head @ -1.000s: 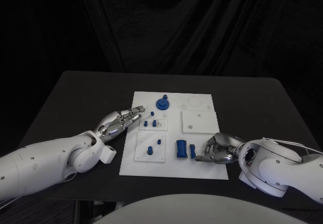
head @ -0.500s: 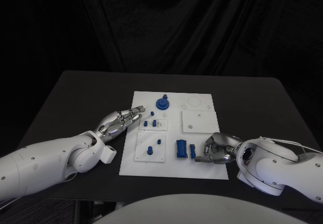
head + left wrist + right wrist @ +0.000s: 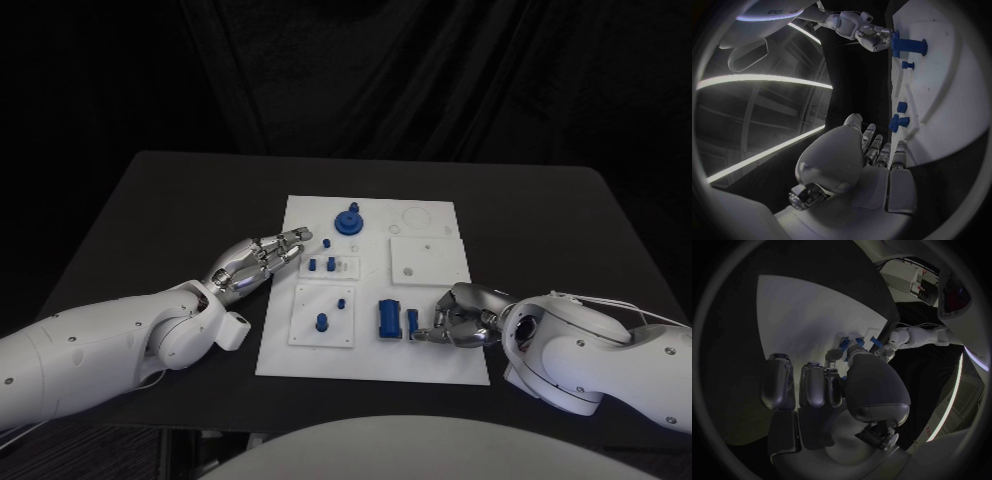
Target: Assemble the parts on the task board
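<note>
- Head view: the task board (image 3: pixel 427 355) lies in the middle of the black table (image 3: pixel 159 200). The right hand (image 3: pixel 464 318) rests at the board's right edge, near its front right corner, its fingers curled in toward a slim blue part (image 3: pixel 413 324) that stands beside a larger blue block (image 3: pixel 388 319). It looks to be touching the slim part, but whether it has it pinched I cannot tell.
- Head view: the left hand (image 3: pixel 257 261) lies at the board's left edge, fingers stretched out and nearly together, holding nothing. Small blue pegs (image 3: pixel 323 265) stand just beyond its fingertips, and a round blue part (image 3: pixel 348 220) sits near the far edge.
- Left wrist view: the left hand's fingers (image 3: pixel 877 150) lie flat, pointing at the pegs (image 3: pixel 897 121) and not touching them.
- Right wrist view: the right hand's fingers (image 3: pixel 811 385) are bent down over the board (image 3: pixel 798 310), and what is under their tips is hidden.
- Judgement: the parts look like stiff, light, smooth plastic, small enough to tip or slip. The slim part is best pinched low on its two flat sides.
</note>
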`<state>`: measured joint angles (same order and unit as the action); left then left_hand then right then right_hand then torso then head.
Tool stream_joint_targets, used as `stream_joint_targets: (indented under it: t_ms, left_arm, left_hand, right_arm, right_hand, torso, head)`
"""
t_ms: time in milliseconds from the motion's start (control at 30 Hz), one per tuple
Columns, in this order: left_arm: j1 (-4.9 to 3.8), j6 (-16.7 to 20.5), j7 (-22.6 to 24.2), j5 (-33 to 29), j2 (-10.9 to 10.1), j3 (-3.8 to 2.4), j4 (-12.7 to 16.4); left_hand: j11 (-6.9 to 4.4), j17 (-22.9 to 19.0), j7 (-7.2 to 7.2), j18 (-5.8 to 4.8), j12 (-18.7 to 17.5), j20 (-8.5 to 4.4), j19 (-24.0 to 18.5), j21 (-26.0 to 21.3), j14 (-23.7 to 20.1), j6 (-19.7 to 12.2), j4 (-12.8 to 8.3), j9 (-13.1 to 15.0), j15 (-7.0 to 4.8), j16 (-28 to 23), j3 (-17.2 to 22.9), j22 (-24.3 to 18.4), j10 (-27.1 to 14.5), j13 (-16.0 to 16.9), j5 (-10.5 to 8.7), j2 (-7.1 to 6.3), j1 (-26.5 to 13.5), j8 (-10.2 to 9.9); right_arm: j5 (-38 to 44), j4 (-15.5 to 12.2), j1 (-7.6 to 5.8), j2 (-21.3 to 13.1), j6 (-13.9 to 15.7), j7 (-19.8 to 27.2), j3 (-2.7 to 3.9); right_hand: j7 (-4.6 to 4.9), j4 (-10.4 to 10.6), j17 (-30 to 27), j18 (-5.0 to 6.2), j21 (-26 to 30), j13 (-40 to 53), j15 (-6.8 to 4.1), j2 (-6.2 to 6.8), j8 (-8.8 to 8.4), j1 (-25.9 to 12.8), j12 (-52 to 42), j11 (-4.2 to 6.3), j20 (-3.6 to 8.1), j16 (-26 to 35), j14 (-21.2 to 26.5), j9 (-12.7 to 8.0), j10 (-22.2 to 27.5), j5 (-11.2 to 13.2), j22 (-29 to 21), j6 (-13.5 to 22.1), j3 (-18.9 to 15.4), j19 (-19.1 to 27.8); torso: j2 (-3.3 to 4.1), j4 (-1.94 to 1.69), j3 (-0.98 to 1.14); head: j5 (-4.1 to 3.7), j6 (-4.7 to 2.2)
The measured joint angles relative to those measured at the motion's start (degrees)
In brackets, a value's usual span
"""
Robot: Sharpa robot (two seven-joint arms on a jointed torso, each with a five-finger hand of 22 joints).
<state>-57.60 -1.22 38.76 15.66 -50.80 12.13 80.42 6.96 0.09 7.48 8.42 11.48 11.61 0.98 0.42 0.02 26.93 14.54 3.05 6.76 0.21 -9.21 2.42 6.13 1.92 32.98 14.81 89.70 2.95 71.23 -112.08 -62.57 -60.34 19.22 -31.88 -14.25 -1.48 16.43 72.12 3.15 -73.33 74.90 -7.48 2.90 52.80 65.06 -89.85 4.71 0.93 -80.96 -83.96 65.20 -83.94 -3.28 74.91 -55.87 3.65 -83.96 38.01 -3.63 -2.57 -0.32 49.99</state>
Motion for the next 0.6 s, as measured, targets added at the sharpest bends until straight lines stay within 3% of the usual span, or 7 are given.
stream_joint_targets:
  t_ms: [67, 133, 367, 600]
  left_arm:
    - [0.02, -0.02, 0.0, 0.0, 0.03, 0.0, -0.03]
    - [0.04, -0.05, 0.0, 0.0, 0.06, 0.0, -0.04]
    - [0.14, -0.15, 0.0, 0.0, 0.12, -0.01, -0.05]
    - [0.21, -0.21, 0.02, 0.0, 0.12, -0.02, -0.05]
  left_hand:
    - [0.0, 0.0, 0.0, -0.01, 0.0, 0.19, 0.19, 0.0, -0.01, 0.0, 0.0, 0.0, 0.01, 0.0, 0.0, 0.0, 0.0, 0.0, 0.0, 0.0, 0.0, 0.0]
    - [0.0, 0.0, 0.0, 0.0, 0.0, 0.19, 0.19, 0.0, -0.21, 0.0, 0.0, 0.0, 0.21, 0.0, 0.0, 0.0, 0.0, 0.0, 0.0, 0.0, 0.0, 0.0]
    - [0.0, 0.01, 0.0, 0.0, 0.0, 0.18, 0.19, 0.0, -0.21, 0.0, -0.16, 0.0, 0.21, 0.0, 0.16, 0.0, 0.0, 0.0, 0.0, 0.0, 0.0, 0.0]
    - [0.0, -0.02, 0.0, -0.01, 0.0, 0.18, 0.19, 0.0, -0.21, 0.0, -0.16, 0.0, 0.21, 0.0, 0.16, 0.0, 0.0, 0.0, 0.0, 0.0, 0.0, 0.0]
  right_arm:
    - [0.01, 0.15, 0.0, 0.27, -0.11, -0.07, 0.0]
    - [0.01, 0.34, 0.03, 0.55, -0.23, -0.15, 0.0]
    - [0.05, 0.85, 0.03, 1.31, -0.68, -0.46, 0.02]
    - [0.1, 0.97, 0.03, 1.47, -0.84, -0.49, 0.08]
  right_hand:
    - [0.0, -0.95, 0.62, 0.0, 0.0, 0.0, 0.0, -1.47, 0.21, 1.7, 0.0, 0.0, 0.0, 0.0, 0.0, 0.39, 0.0, -0.87, 0.0, 0.0, 0.94, 0.0]
    - [0.0, -1.49, 1.06, 0.0, -0.04, 0.0, 0.0, -2.02, 0.22, 3.5, 0.0, 0.0, 0.0, -0.11, 0.0, 0.67, 0.0, -2.24, 0.0, 0.0, 1.49, 0.0]
    - [0.02, -2.18, 1.82, 0.0, -0.55, 0.0, 0.0, -1.71, 0.47, 6.02, 0.0, 0.0, 0.0, -0.45, 0.0, 1.22, 0.0, -3.07, 0.0, 0.02, 1.78, 0.0]
    - [0.12, -2.93, 1.9, -0.01, -0.55, 0.0, 0.0, -1.09, 0.49, 7.36, 0.0, -0.01, 0.0, -0.71, 0.0, 1.41, 0.01, -0.59, 0.0, 0.12, 1.34, 0.0]
  torso:
    - [-0.01, 0.0, -0.01]
    - [-0.01, 0.0, -0.01]
    - [0.0, 0.0, -0.01]
    - [0.03, 0.0, -0.01]
  head:
    - [0.07, 0.0]
    - [0.08, 0.0]
    - [0.16, 0.0]
    - [0.19, 0.0]
